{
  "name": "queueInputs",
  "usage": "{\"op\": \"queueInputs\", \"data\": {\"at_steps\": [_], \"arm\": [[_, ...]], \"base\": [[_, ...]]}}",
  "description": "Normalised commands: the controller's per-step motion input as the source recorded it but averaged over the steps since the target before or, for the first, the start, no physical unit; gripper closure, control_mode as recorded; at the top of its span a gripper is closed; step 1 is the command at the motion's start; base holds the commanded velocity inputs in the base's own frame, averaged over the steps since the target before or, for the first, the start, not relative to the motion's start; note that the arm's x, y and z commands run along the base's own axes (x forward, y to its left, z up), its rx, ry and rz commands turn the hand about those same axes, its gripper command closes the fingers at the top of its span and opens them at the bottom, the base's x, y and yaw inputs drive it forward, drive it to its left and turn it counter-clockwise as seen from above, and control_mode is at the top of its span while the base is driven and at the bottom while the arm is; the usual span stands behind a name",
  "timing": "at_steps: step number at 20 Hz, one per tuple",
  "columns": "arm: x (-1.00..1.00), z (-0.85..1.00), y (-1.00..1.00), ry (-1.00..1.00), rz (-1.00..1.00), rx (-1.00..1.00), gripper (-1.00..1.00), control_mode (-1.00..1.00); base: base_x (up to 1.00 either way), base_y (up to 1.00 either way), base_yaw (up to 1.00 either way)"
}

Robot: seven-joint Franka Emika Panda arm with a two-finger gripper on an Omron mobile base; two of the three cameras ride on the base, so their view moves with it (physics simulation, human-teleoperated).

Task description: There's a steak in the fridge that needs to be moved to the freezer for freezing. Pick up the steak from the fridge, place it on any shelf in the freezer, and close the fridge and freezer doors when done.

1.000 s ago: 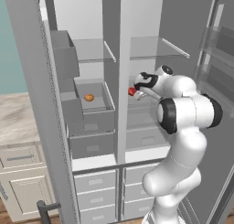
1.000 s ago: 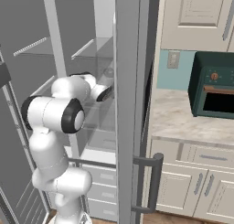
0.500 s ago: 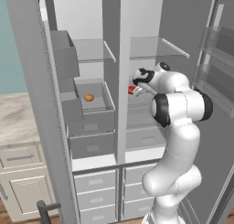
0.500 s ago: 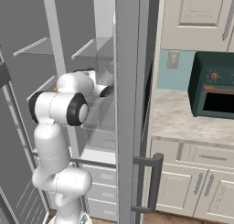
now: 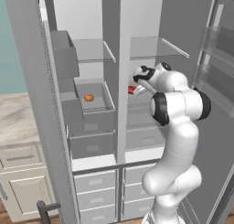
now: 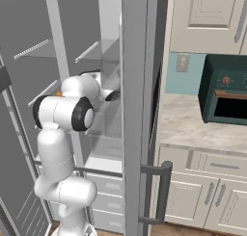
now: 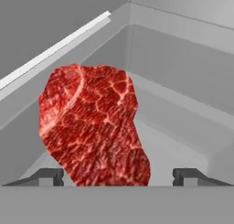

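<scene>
In the left base view, a small orange item (image 5: 88, 98) sits in a freezer (image 5: 91, 104) bin left of center, and at center the gripper (image 5: 135, 87) reaches into the fridge (image 5: 151, 67), fingers spread either side of the steak (image 7: 93, 127).

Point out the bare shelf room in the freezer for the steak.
Freezer: the upper glass shelf is bare between door-side bins and centre divider. The bin below holds an orange item at its left; right of it is free.
</scene>
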Motion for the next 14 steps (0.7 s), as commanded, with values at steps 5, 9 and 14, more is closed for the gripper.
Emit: {"op": "queueInputs", "data": {"at_steps": [5, 9, 14], "arm": [[0.00, -0.30, 0.20, -0.08, 0.23, 0.00, -1.00, -1.00], [0.06, -0.41, 0.37, 0.00, 0.21, 0.00, -1.00, -1.00], [0.00, -0.76, 0.64, 0.07, 0.18, 0.00, -1.00, -1.00]], "base": [[0.00, 0.00, 0.00], [0.00, 0.00, 0.00], [0.00, 0.00, 0.00]]}}
